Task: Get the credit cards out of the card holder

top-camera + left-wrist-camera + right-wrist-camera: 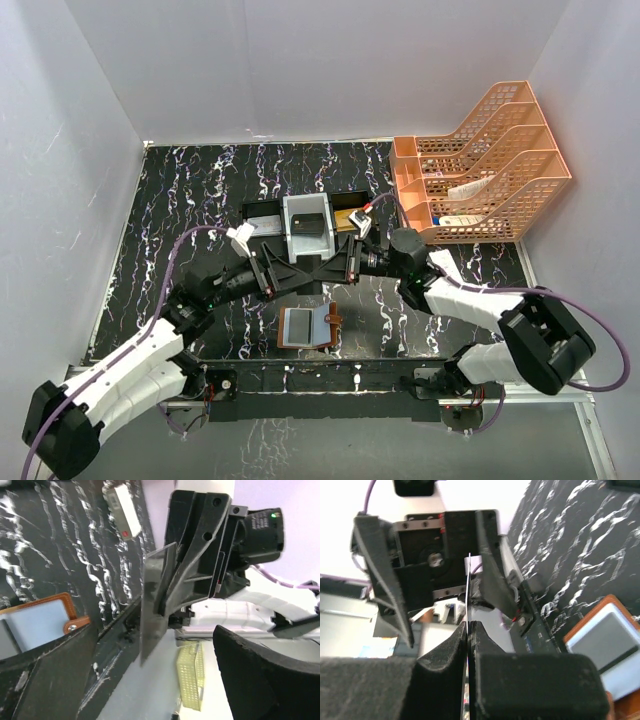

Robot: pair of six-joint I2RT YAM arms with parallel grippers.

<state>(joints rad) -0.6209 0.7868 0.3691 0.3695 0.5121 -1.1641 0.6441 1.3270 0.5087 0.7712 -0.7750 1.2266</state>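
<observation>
- One card (pixel 155 595) is out of the holder and up in the air, standing on edge between my two grippers.
- Holder (pixel 300 328) lies spread open on the table (pixel 190 210), near the front edge and just below where the grippers meet.
- A grey shape in its pale pocket looks like a second card (pixel 602 647), though I can't be sure.
- My right gripper (pixel 468 630) is clamped on the raised card, pads pressed together with the thin edge between them.
- My left gripper (pixel 157 630) stands wide apart, one finger on each side of the card, and as far as I can see it touches nothing.
- I judge this to be the hand-over step, with the card now carried by the right side alone.
- Next, the left should back straight off without brushing the card.
- Then the right can carry the card clear of the holder and lay it flat on the table.
- Pinched so near its edge, the card could pivot, so I'd move slowly.
- After that I'd go back to the pocket.
</observation>
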